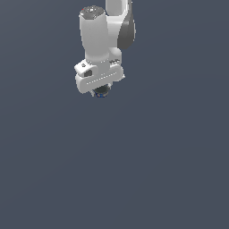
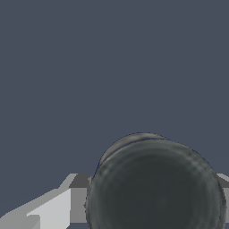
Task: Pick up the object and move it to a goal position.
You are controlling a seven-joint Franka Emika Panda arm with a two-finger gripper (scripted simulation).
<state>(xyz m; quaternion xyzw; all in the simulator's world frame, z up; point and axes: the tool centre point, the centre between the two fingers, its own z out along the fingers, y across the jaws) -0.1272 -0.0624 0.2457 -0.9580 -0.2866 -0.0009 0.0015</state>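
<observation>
The object [image 1: 101, 92] is a tiny dark, blackish-blue roundish lump that peeks out just under the white gripper [image 1: 100, 91] in the upper middle of the exterior view. The gripper's fingers are barely seen there. In the wrist view the object [image 2: 156, 188] fills the near field as a large dark rounded shape, with a grey finger [image 2: 78, 197] close against one side and another grey edge at the other side. The gripper looks shut on the object and holds it off the surface.
A plain dark grey-blue surface [image 1: 134, 170] fills both views. The white arm [image 1: 100, 36] rises out of the top of the exterior view. No other object shows.
</observation>
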